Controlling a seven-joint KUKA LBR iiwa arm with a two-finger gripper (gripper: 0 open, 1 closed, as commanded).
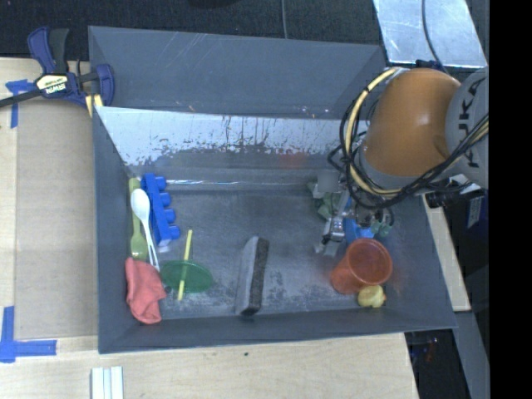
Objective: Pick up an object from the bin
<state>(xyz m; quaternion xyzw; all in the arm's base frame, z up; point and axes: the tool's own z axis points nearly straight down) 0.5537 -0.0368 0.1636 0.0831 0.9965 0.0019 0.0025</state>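
Observation:
My gripper (pixel 334 227) hangs low at the right side of the bin, just above and to the left of an orange cup (pixel 363 265) that lies on its side. A small yellow piece (pixel 371 296) rests against the cup's lower right. Something blue (pixel 364 228) shows right behind the gripper, partly hidden by it. Nothing is visibly held between the fingers.
A dark grey bar (pixel 252 276) lies in the front middle. At the left are a blue toothed block (pixel 160 208), a white spoon (pixel 145 223), a green disc with a yellow stick (pixel 186 274) and a red cloth (pixel 144 289). The arm's orange dome hangs over the right rim.

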